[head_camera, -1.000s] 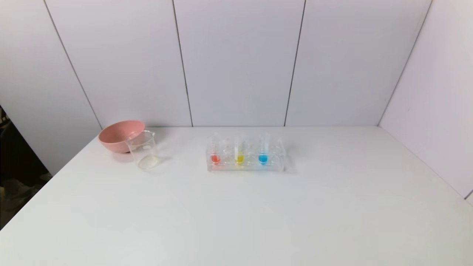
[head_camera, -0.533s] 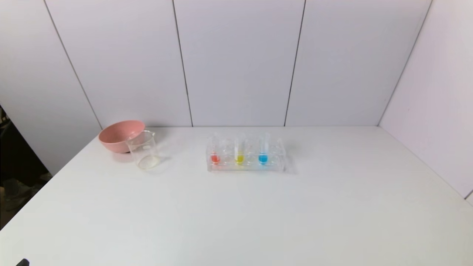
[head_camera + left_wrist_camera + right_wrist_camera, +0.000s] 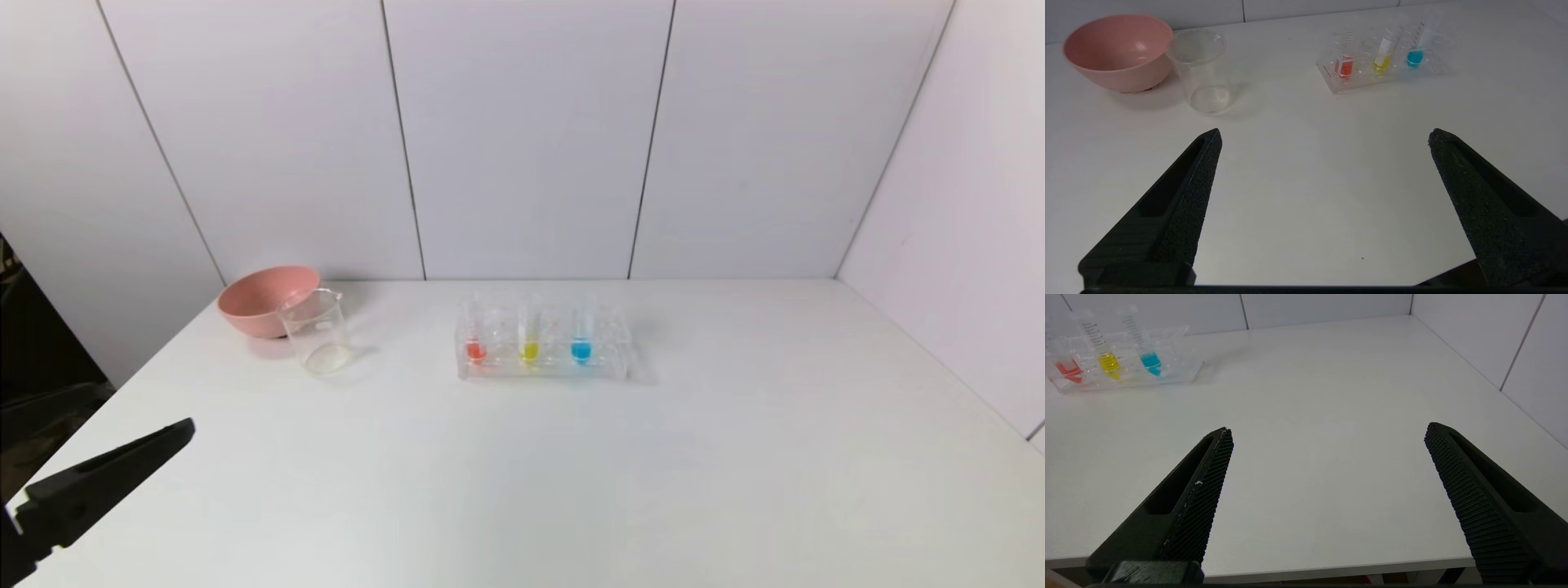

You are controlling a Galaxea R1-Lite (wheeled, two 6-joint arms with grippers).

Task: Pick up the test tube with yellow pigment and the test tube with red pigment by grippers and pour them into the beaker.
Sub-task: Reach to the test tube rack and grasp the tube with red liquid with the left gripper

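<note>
Your left gripper [image 3: 1323, 136] spread wide near left, right gripper [image 3: 1327, 430] spread too, red tube [image 3: 475, 335] and yellow tube [image 3: 529, 333] upright in rack [image 3: 608, 369], tips down, graduation marks unreadable, beaker [image 3: 317, 331] far left.

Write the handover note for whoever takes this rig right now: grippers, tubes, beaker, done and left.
Left gripper: open, empty, above the table's near left corner, short of the beaker.
Right gripper: open, empty, low at the near edge, outside the head view.
Test tube with red pigment and test tube with yellow pigment: upright in the clear rack at table centre, beside a blue tube.
Beaker: in front of the pink bowl; no colour in it.
Done: nothing.
Left: grasp both tubes, pour both.
</note>
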